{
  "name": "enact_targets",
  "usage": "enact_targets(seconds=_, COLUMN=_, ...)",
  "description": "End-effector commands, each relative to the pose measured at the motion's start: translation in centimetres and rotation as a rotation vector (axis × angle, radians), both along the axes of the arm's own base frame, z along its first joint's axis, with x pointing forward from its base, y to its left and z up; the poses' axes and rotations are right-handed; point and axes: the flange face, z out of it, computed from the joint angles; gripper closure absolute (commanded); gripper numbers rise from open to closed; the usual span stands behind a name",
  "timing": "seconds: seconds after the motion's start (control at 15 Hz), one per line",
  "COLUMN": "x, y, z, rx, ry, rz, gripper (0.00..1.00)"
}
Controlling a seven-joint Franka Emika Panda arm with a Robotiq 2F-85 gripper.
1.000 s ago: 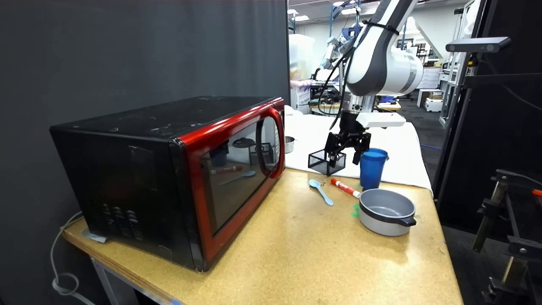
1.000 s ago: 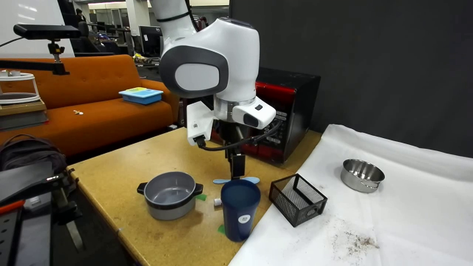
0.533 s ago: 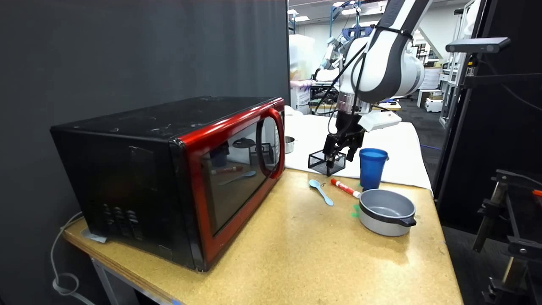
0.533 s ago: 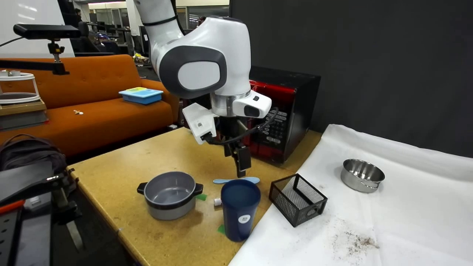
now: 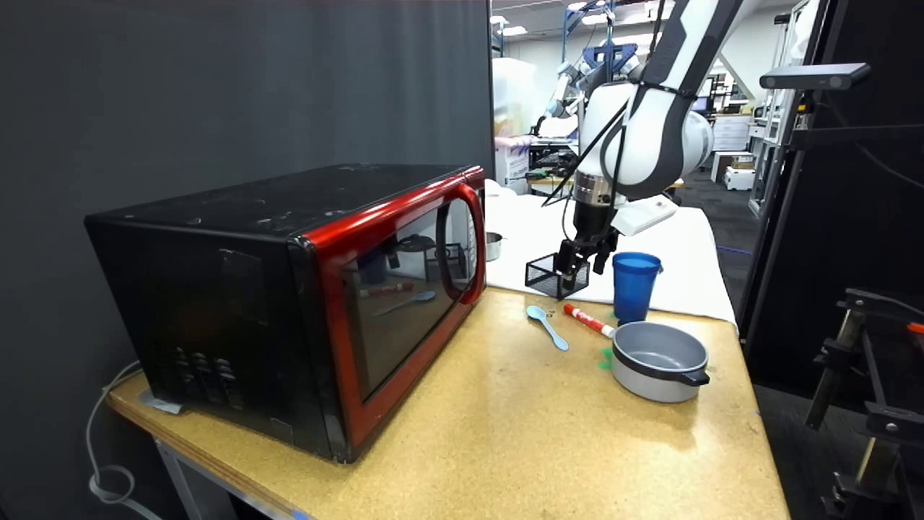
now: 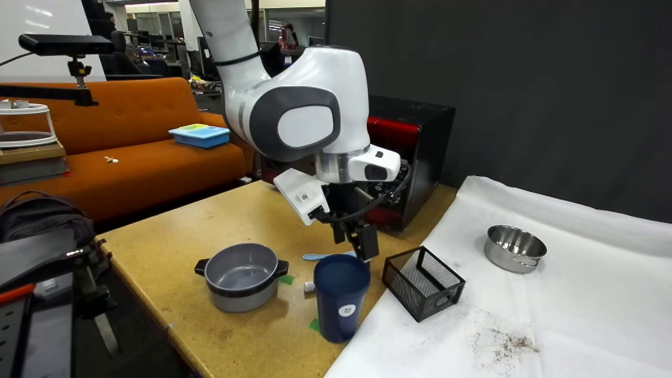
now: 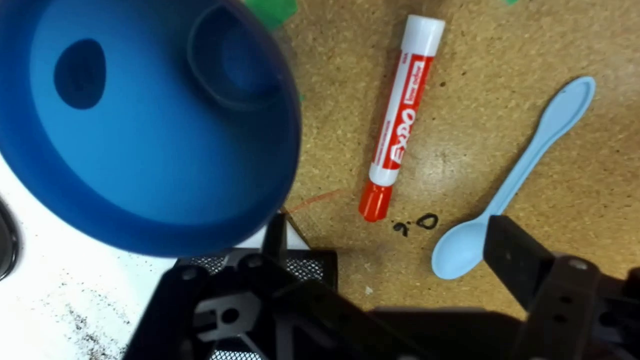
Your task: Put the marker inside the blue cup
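- Gripper: fingers spread wide apart, tips pointing downward. In the wrist view one tip appears just beside the rim of the blue cup, the other in front of the pale blue spoon; contact between tip and cup cannot be judged.
- The blue cup: upright, mouth uppermost, near the line where the wooden table meets the white sheet; in an exterior view a round white label shows on its wall.
- Marker: lying flat on the table, outside the cup and apart from it, between cup and spoon. Red cap toward the gripper in the wrist view, white end away; barrel red and white, lettered EXPO.
- The spoon: flat on the table, set at a slant to the marker.
- Mesh holder: black, box-shaped, beside the cup; partly covered by the gripper in the wrist view.
- Grey pot: on the table, near the white end of the marker.
- Metal bowl: on the white sheet, well apart from the cup.
- Microwave: black with a red front, on the table; partly behind the arm in an exterior view.
- Orange sofa: beyond the table, bearing a light blue tray.
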Motion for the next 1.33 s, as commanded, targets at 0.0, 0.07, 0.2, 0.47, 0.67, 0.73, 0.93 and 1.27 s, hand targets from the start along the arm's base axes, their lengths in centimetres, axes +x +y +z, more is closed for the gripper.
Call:
enact_targets(seconds=0.0, x=1.4, y=-0.3, z=-1.8, rx=-0.018, ry=0.010, rz=0.013, gripper=0.00)
enact_targets(seconds=0.07, x=1.6, y=-0.2, z=-2.3, rx=-0.018, ry=0.013, rz=0.016, gripper=0.00)
enact_targets(seconds=0.2, x=1.9, y=-0.1, z=-3.0, rx=-0.013, ry=0.023, rz=0.019, gripper=0.00)
enact_targets(seconds=0.47, x=1.7, y=0.0, z=-4.7, rx=-0.005, ry=0.087, rz=0.007, gripper=0.00)
enact_targets(seconds=0.67, x=1.2, y=-0.2, z=-6.1, rx=0.003, ry=0.161, rz=0.004, gripper=0.00)
enact_targets(seconds=0.73, x=1.2, y=-0.2, z=-6.3, rx=0.009, ry=0.182, rz=0.005, gripper=0.00)
enact_targets(seconds=0.93, x=1.2, y=-0.3, z=-6.9, rx=0.019, ry=0.227, rz=0.004, gripper=0.26)
enact_targets(seconds=1.27, x=1.9, y=0.4, z=-6.8, rx=0.032, ry=0.259, rz=0.010, gripper=0.52)
